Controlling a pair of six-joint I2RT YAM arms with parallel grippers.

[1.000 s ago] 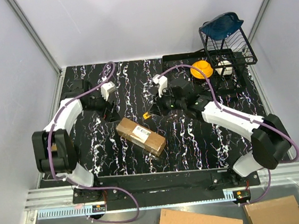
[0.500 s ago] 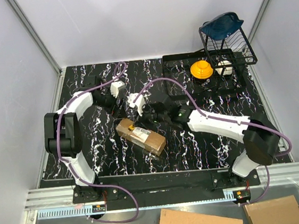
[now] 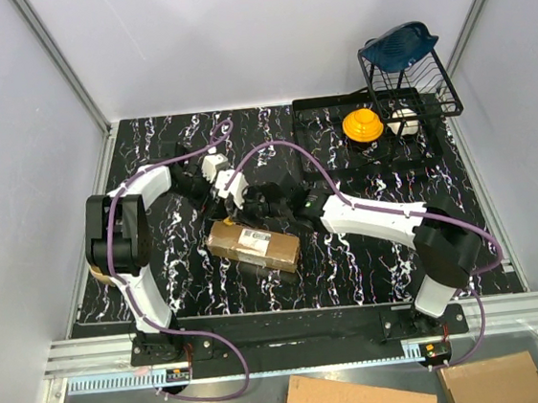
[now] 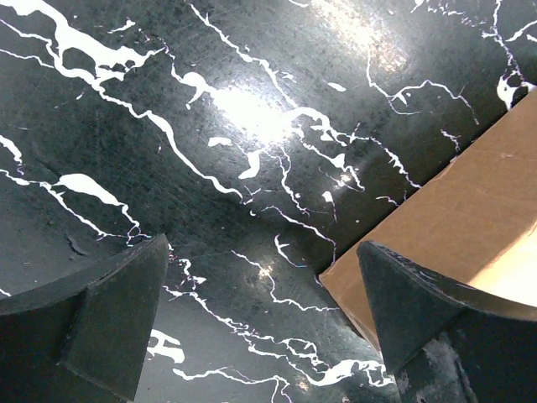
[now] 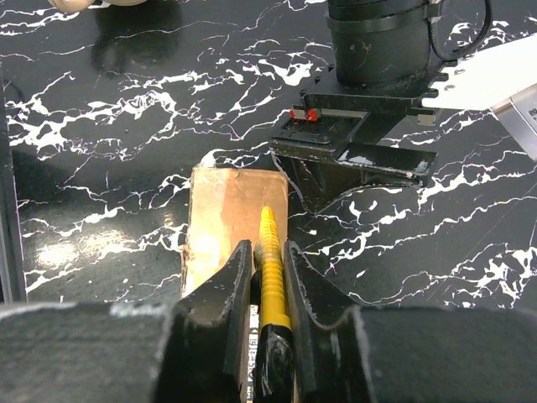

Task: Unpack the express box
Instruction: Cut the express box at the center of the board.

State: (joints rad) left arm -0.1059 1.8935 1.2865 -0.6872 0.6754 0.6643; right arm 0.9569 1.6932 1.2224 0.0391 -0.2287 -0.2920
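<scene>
Express box flat on the black marbled table, left of centre, label up. Over its far end, right gripper, arm stretched leftward across the table, fingers narrowed around a yellow utility knife pointing along the carton's top. Just beyond, left gripper, arm bent and reaching inward, fingers spread wide, holding nothing. From the right wrist only: knife over bare cardboard, left gripper's underside close behind the box end. From the left wrist only: a box corner beside one finger, marble between.

express box: matt brown cardboard | table: glossy black marbled
</scene>
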